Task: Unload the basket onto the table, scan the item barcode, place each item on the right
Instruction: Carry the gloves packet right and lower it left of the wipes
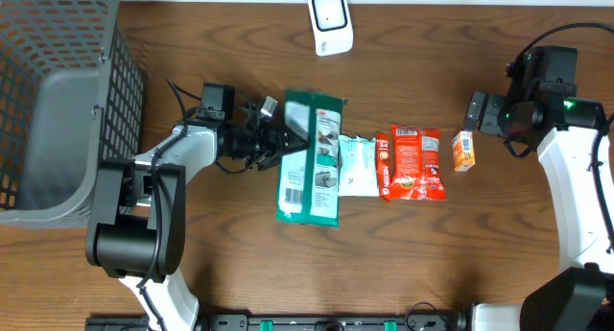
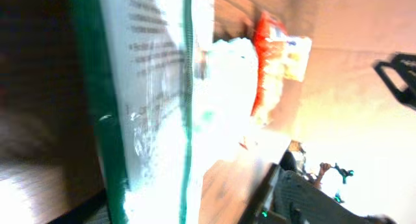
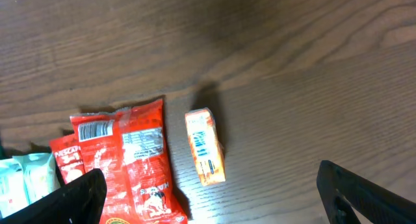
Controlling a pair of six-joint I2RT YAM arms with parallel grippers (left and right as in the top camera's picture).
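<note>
The red packet (image 3: 127, 165) in the middle of the counter carries the only print that comes close to being read. In the right wrist view, white letters along its left edge are too small to read as any brand. A barcode (image 3: 96, 129) sits on a white label at the packet's far end, its digits too small to make out. The small orange box (image 3: 205, 146) to the right has dark print that stays illegible. The green and white package (image 2: 149, 87) on the left shows lines of fine text, all blurred.
</note>
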